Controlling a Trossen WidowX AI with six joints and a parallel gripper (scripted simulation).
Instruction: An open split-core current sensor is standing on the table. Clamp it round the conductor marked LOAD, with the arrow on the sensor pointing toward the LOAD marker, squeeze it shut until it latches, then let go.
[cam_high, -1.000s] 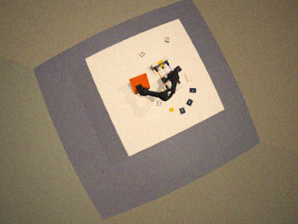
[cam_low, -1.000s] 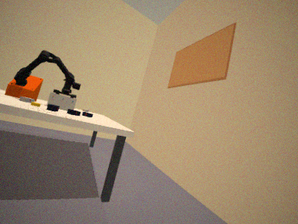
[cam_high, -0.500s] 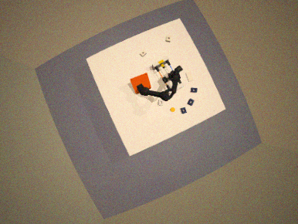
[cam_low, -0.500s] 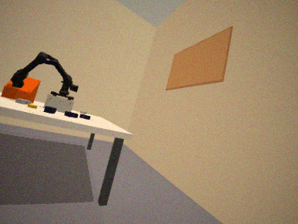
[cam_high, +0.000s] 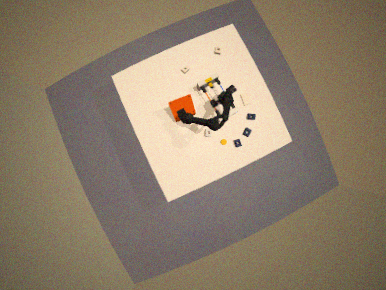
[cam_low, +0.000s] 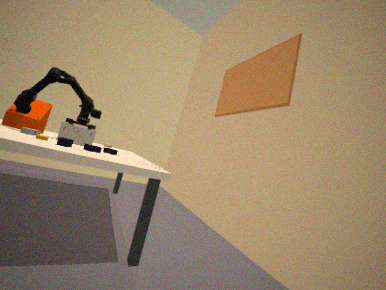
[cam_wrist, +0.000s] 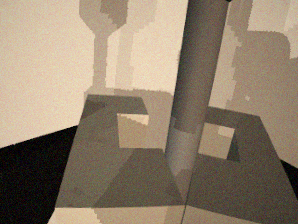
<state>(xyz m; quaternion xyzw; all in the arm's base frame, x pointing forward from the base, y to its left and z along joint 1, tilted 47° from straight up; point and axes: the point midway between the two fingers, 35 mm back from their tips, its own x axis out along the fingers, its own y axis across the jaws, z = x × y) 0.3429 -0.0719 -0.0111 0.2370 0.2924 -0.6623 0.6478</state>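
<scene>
The split-core sensor (cam_wrist: 107, 175) is a grey-beige block in two halves in the wrist view, with a seam at the near side. The halves stand on both sides of a grey round conductor (cam_wrist: 200, 65). My gripper (cam_wrist: 168, 147) (cam_low: 81, 123) is shut on the sensor, with a black finger against each outer side. The rack (cam_low: 76, 134) shows as a pale panel below the gripper. I cannot read a LOAD marker or see the sensor's arrow, and I cannot tell if the latch is engaged.
An orange box (cam_high: 181, 104) (cam_low: 25, 118) stands under the arm's base. Dark blue blocks (cam_high: 251, 116) (cam_low: 92, 148) and a yellow disc (cam_high: 223, 142) (cam_low: 42, 137) lie near the rack. Small pale pieces (cam_high: 185, 70) lie on the white table top (cam_high: 170, 170).
</scene>
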